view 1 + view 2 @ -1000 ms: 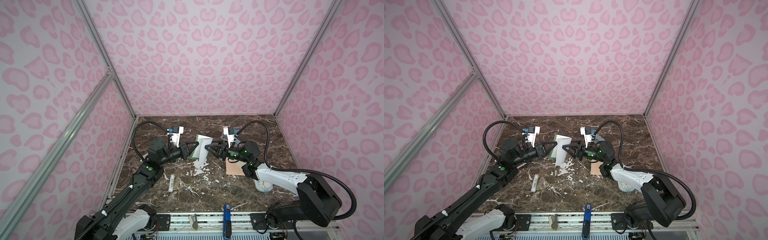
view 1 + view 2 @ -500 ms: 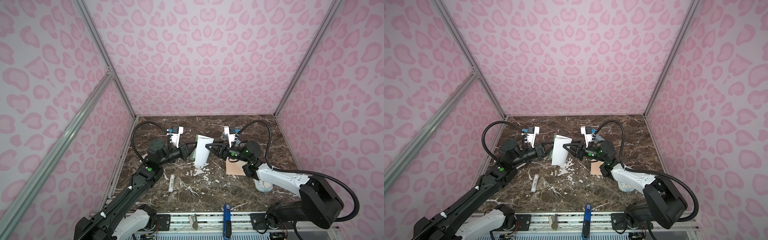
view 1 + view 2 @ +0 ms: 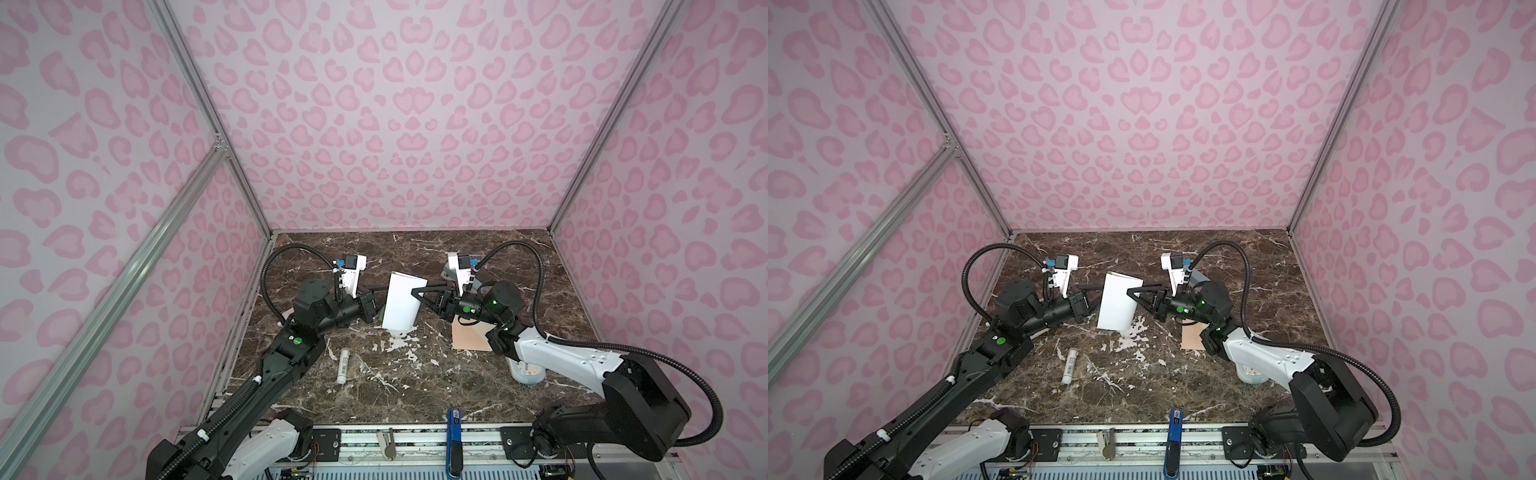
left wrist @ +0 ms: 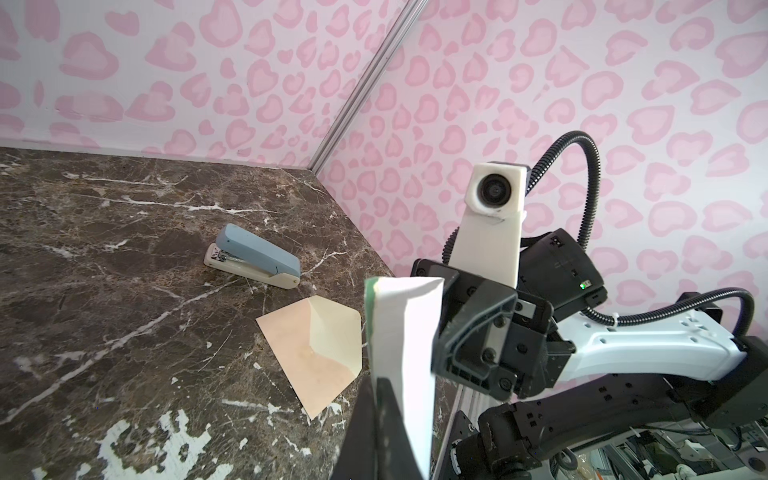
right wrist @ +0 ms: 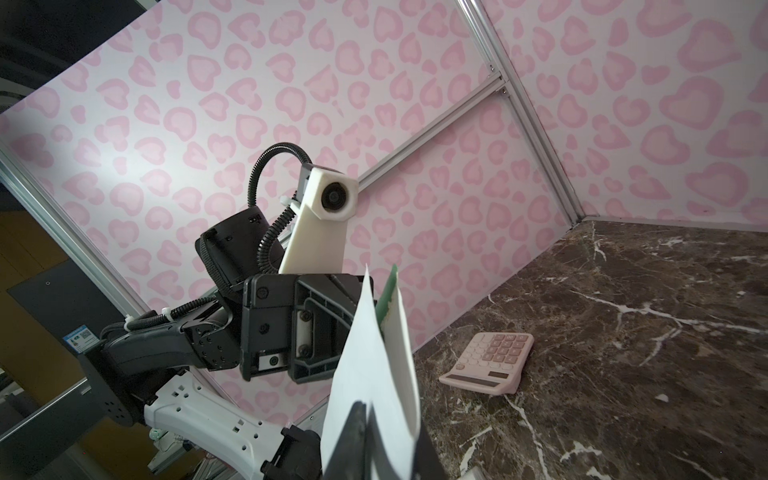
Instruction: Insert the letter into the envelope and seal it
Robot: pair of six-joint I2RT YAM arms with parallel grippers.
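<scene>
Letter (image 3: 401, 305), white side out and curled so that green edging shows inside the bend (image 4: 409, 332), upright and lifted off marble table (image 3: 415, 386), between both arms. Left gripper (image 3: 381, 303) fingers clamped tight on one side edge. Right gripper (image 3: 415, 293) fingers close together on the opposite edge, paper pinched between them. Envelope (image 3: 469, 336) flat on table beside right arm, flap open, cream lining up, apart from letter. Blue stapler (image 4: 253, 257) just beyond envelope. Pink calculator (image 5: 490, 361) near foot of a wall.
</scene>
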